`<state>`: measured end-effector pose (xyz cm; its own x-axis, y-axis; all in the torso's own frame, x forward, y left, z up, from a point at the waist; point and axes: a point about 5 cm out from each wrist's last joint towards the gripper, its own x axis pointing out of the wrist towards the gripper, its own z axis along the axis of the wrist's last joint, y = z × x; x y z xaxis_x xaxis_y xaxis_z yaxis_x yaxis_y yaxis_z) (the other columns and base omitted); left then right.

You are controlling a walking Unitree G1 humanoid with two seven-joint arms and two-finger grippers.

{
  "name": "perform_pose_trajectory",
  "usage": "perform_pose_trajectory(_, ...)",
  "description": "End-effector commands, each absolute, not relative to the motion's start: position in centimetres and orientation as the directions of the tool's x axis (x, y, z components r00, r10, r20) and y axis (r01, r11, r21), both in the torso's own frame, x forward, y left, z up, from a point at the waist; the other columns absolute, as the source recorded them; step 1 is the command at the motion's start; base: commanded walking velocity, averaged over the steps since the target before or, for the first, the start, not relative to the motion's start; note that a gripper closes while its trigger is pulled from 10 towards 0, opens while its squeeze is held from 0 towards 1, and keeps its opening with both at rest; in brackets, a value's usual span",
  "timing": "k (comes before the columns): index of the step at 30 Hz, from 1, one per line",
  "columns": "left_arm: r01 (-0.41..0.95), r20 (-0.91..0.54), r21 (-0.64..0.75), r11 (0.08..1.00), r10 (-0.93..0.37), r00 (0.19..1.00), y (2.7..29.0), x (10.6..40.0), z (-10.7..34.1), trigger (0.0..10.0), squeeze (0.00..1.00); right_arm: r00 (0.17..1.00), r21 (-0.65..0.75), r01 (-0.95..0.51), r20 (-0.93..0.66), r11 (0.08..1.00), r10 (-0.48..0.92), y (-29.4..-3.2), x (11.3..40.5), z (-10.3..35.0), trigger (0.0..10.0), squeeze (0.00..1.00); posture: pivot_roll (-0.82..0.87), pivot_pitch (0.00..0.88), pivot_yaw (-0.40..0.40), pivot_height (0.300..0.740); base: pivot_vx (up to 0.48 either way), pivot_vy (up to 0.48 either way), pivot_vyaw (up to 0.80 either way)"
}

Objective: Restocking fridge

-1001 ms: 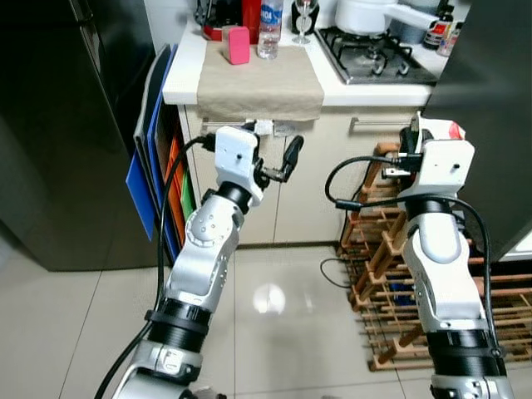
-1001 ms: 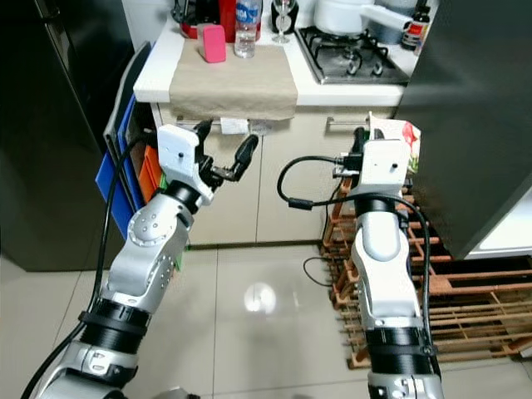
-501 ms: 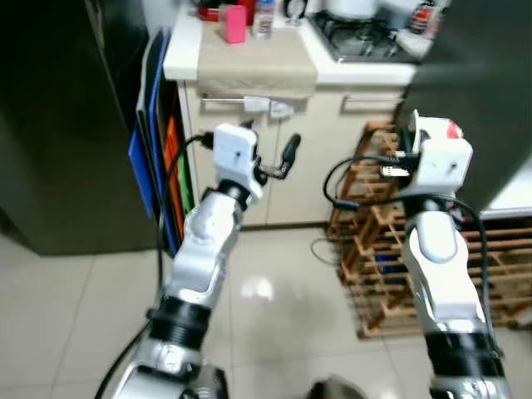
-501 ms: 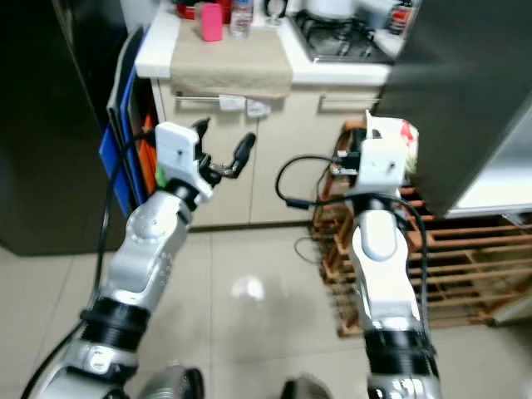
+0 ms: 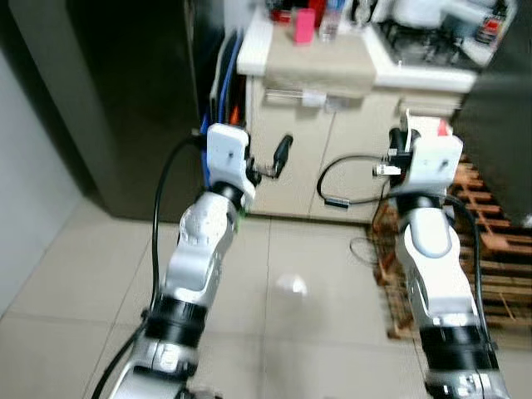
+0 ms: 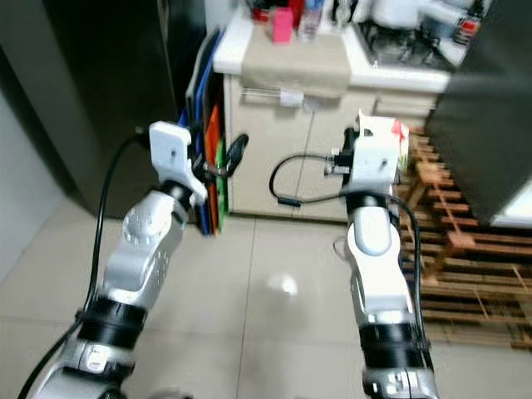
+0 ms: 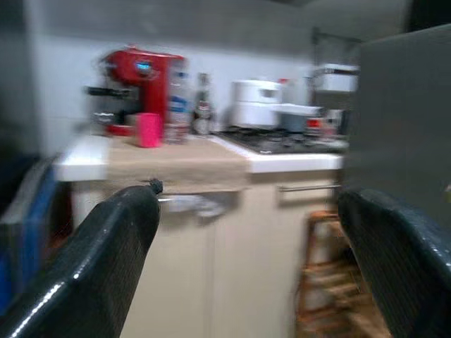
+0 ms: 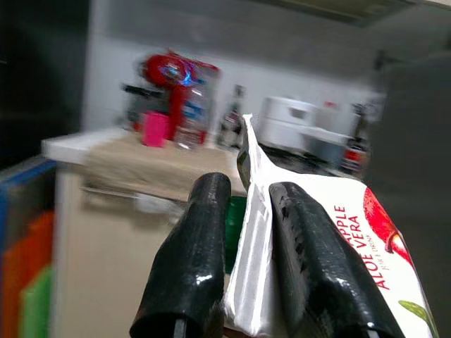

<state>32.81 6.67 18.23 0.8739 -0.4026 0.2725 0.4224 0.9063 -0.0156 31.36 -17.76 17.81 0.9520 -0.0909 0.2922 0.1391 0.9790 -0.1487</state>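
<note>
Gripping the juice carton (image 8: 331,246) by one edge, the right gripper (image 8: 243,232) holds it upright in front of the counter (image 5: 366,71); the left gripper (image 7: 246,246) hangs open nearby.

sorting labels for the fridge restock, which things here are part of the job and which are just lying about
Part of the job: juice carton, pinched in the right end effector; dark fridge.

Lying about: red coffee machine, pink cup, stove, wooden rack, beige cloth.

Ahead of the raised left gripper (image 5: 268,162), the counter (image 5: 391,77) carries a beige cloth (image 5: 320,58) and a pink cup (image 5: 304,26).
</note>
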Motion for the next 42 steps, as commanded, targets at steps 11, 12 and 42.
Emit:
perform_pose_trajectory(11, 0.413, 0.280, 0.010, 0.910, -0.400, 0.873, 6.5, 32.9, 18.6, 10.0, 0.00, 0.948, -0.148, 0.154, 0.299, 0.977, -0.105, -18.2, 31.3, 18.0, 10.0, 0.00, -0.11, 0.000, -0.011, 0.740, 0.000, -0.469, 0.00)
perform_pose_trajectory(12, 0.406, 0.276, 0.008, 0.914, -0.392, 0.878, 6.6, 33.0, 18.6, 10.0, 0.00, 0.948, -0.147, 0.157, 0.299, 0.977, -0.107, -18.2, 31.3, 18.0, 10.0, 0.00, -0.11, 0.000, -0.011, 0.740, 0.000, -0.465, 0.00)
perform_pose_trajectory(42, 0.167, 0.229, 0.026, 0.986, -0.169, 0.959, 10.3, 34.4, 17.5, 10.0, 0.00, 0.948, -0.162, 0.181, 0.290, 0.970, -0.128, -19.2, 30.9, 17.6, 10.0, 0.00, -0.11, 0.000, -0.005, 0.740, 0.000, -0.431, 0.00)
